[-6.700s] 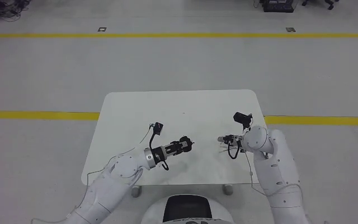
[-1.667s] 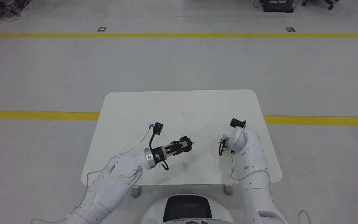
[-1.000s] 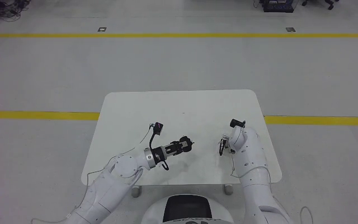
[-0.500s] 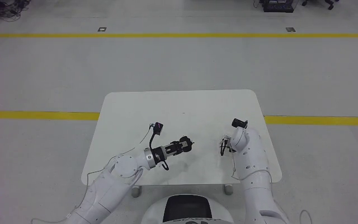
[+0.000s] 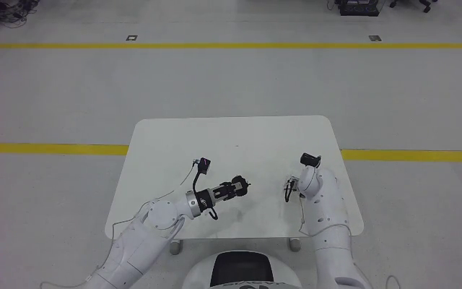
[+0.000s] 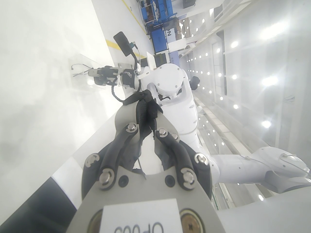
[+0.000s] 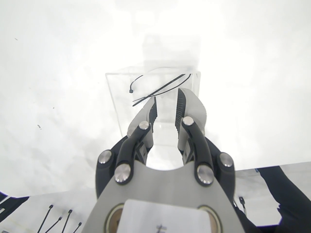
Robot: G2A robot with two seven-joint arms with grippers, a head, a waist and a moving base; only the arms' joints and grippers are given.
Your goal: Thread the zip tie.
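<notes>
My left gripper point(image 5: 244, 186) hovers over the middle of the white table point(image 5: 216, 141). It is shut on a bulky black bundle at the fingertips, and a thin tail point(image 6: 141, 168) runs back toward the palm. My right gripper point(image 7: 167, 101) stands slightly open just above a clear tray point(image 7: 116, 103) near the table's right front. Several loose black zip ties point(image 7: 162, 88) lie in that tray, just past the fingertips point(image 7: 181, 103). The left wrist view shows the right gripper point(image 6: 93, 73) over the same tray point(image 6: 77, 78).
More black zip ties point(image 7: 58, 217) lie on a lower surface past the table's near edge. The table's front edge runs close behind both arms.
Since the oldest frame the right wrist has turned a little, with its gripper staying at the tray. In the last second it has only drifted slightly. The left arm has kept still.
</notes>
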